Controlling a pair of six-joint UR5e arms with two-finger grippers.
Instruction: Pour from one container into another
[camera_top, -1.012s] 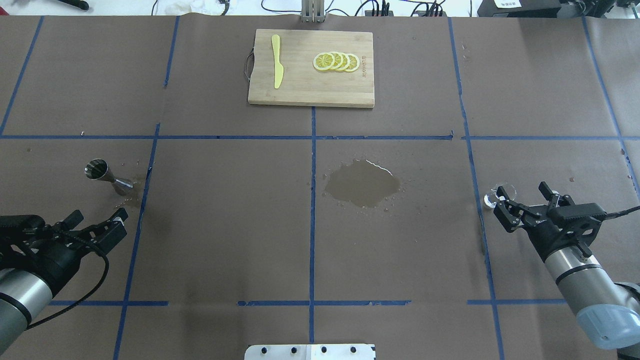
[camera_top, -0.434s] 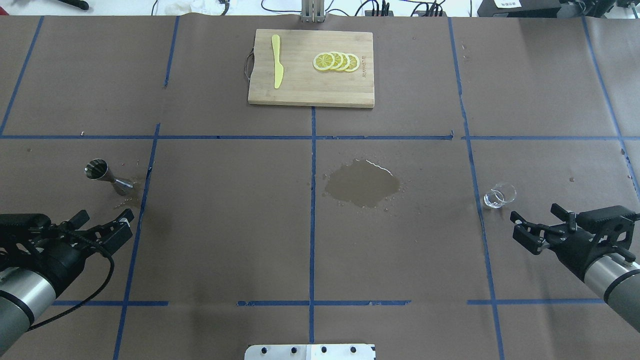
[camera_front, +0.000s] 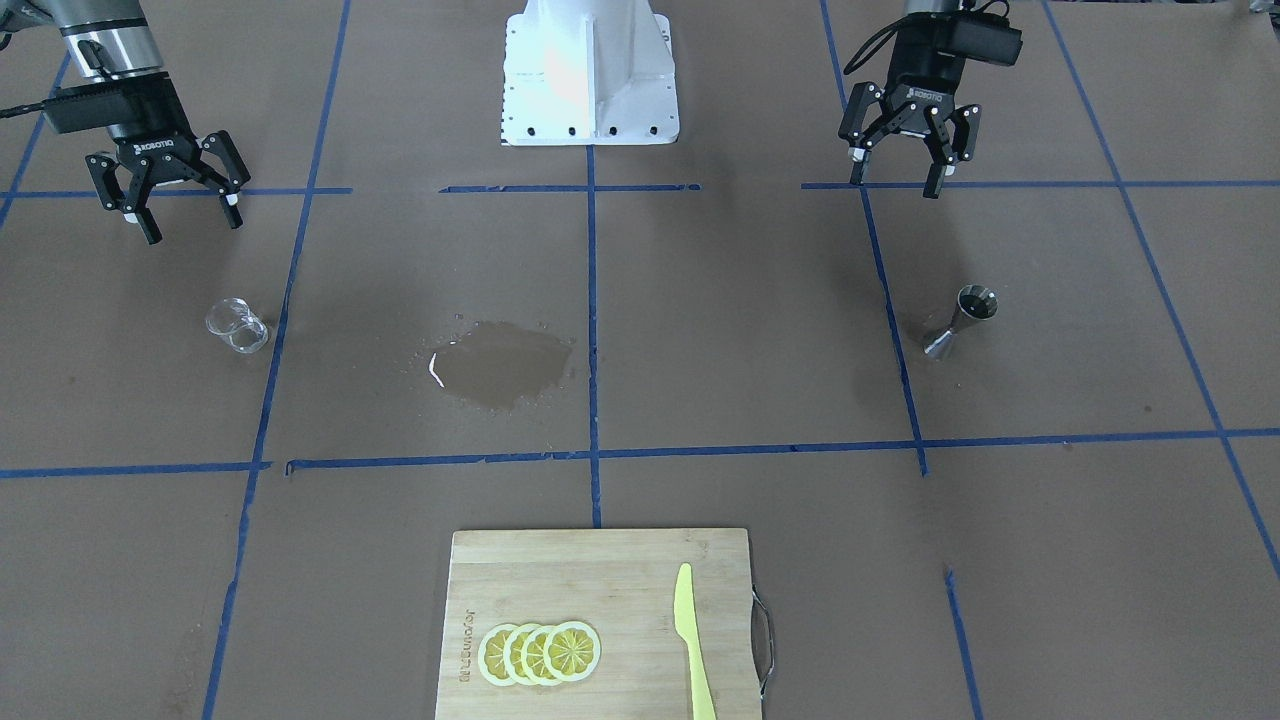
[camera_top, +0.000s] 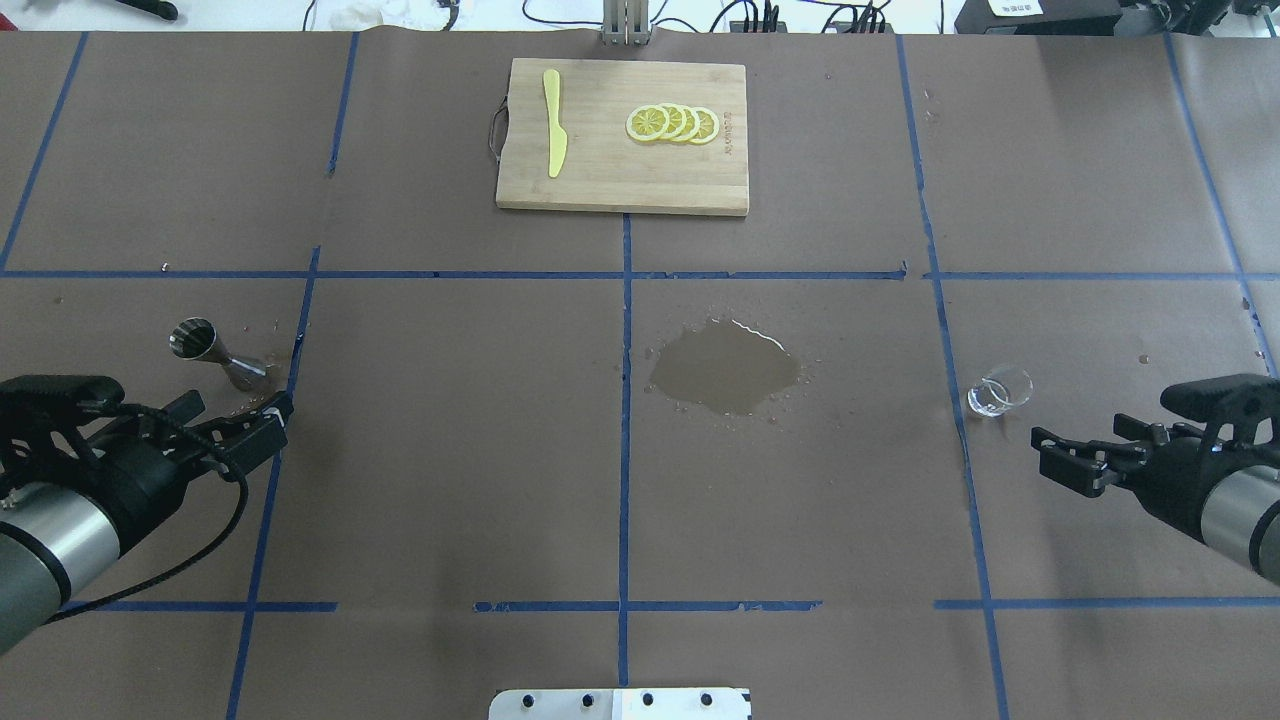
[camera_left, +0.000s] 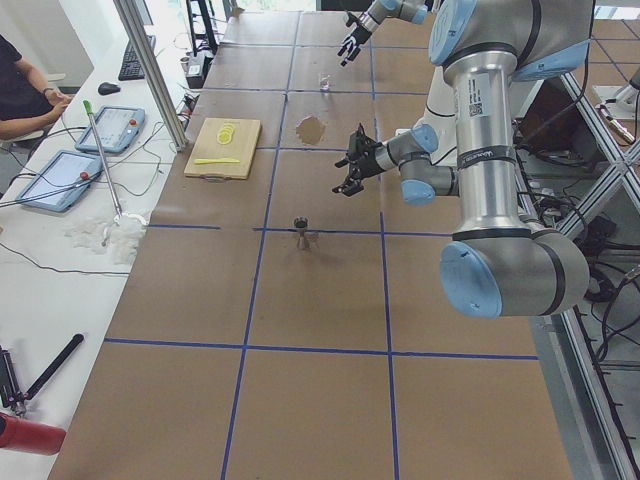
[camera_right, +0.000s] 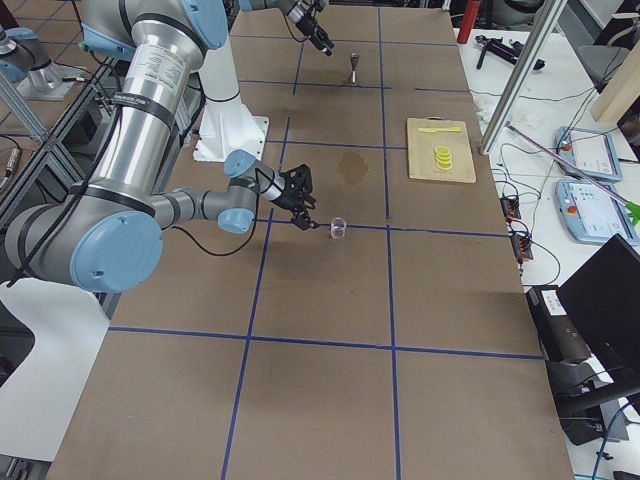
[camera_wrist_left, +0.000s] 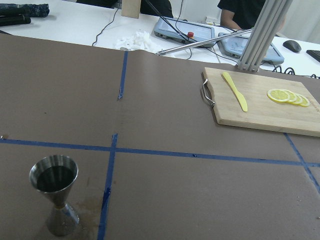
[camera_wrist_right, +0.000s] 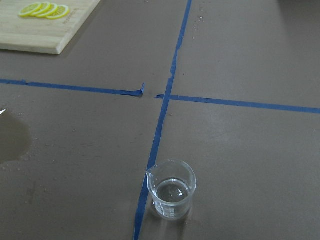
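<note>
Closing off-centre, the wide, empty right pincer could tip the slick glass; the wide left pincer could topple the narrow-waisted jigger, adding to the puddle.

A bamboo cutting board lies at the counter's far side, bearing overlapped lemon slices and a yellow knife; a wet puddle spreads mid-counter.

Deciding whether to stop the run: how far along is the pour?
Done, apparently: the glass stands upright, nearly empty, and the jigger stands upright, its contents unclear; a puddle lies between them. In hand: nothing; the left tool and right tool are open and apart from both. Left: seemingly nothing.
</note>
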